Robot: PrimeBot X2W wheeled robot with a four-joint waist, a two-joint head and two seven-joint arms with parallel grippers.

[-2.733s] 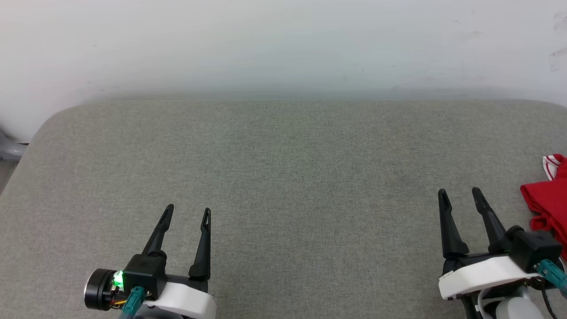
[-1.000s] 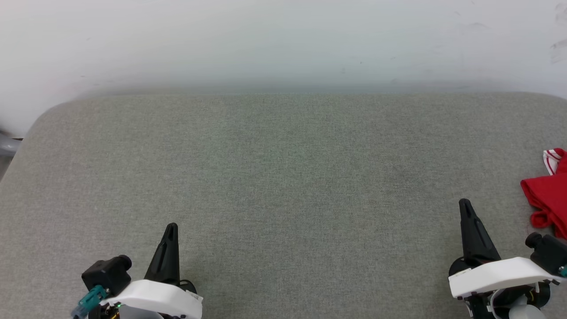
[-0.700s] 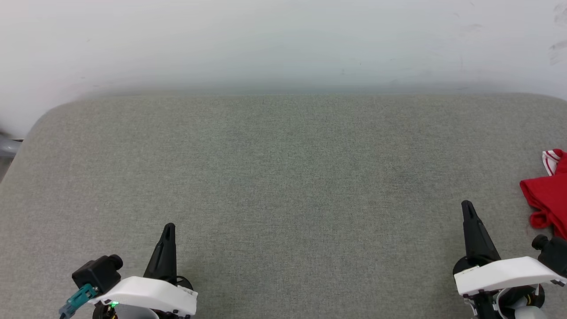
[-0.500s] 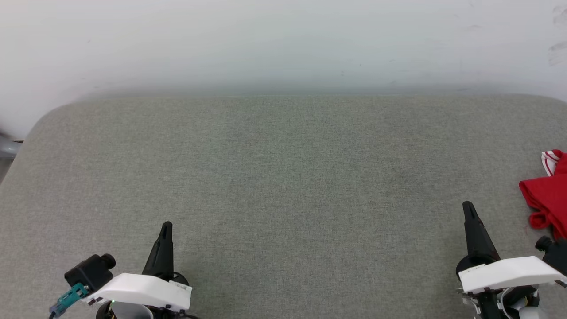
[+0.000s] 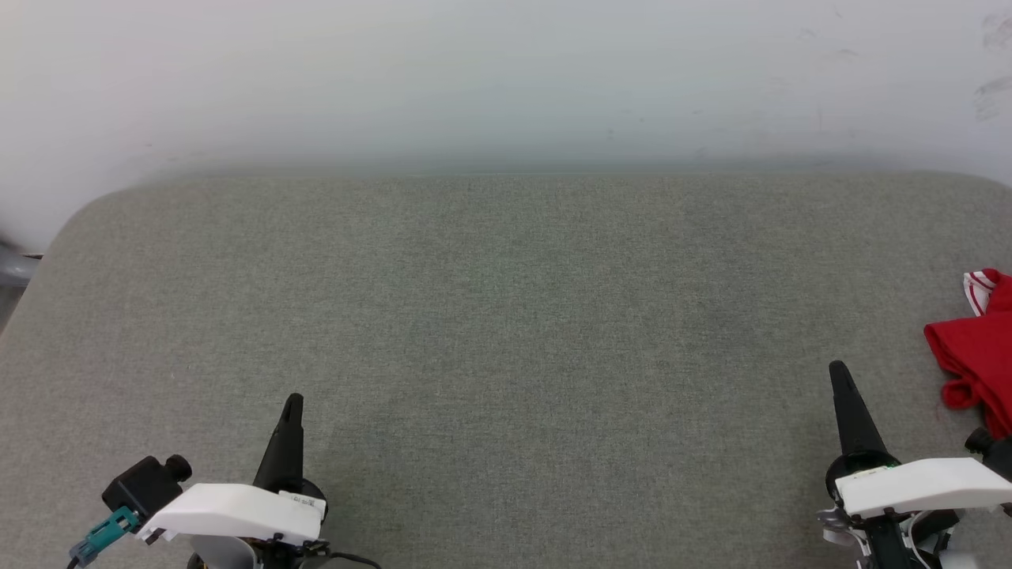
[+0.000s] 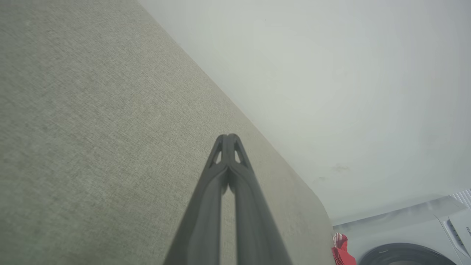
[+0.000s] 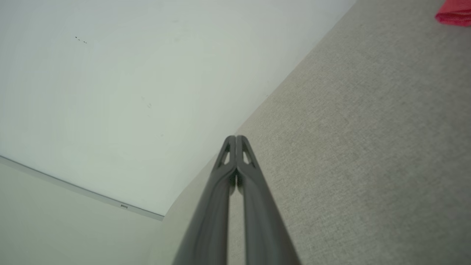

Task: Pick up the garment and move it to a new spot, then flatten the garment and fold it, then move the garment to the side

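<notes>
The red garment point(image 5: 974, 354) lies bunched at the right edge of the frame on the grey fabric worktop point(image 5: 506, 316), a bit of striped trim showing at its top. The left end effector point(image 5: 291, 405) sits at the lower left, fingers pressed together and holding nothing. At the lower right, just beside the garment but apart from it, the right end effector point(image 5: 838, 375) is likewise pressed together and empty-handed.

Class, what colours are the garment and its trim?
Red garment, white-and-red striped trim; clearest in the head view.
</notes>
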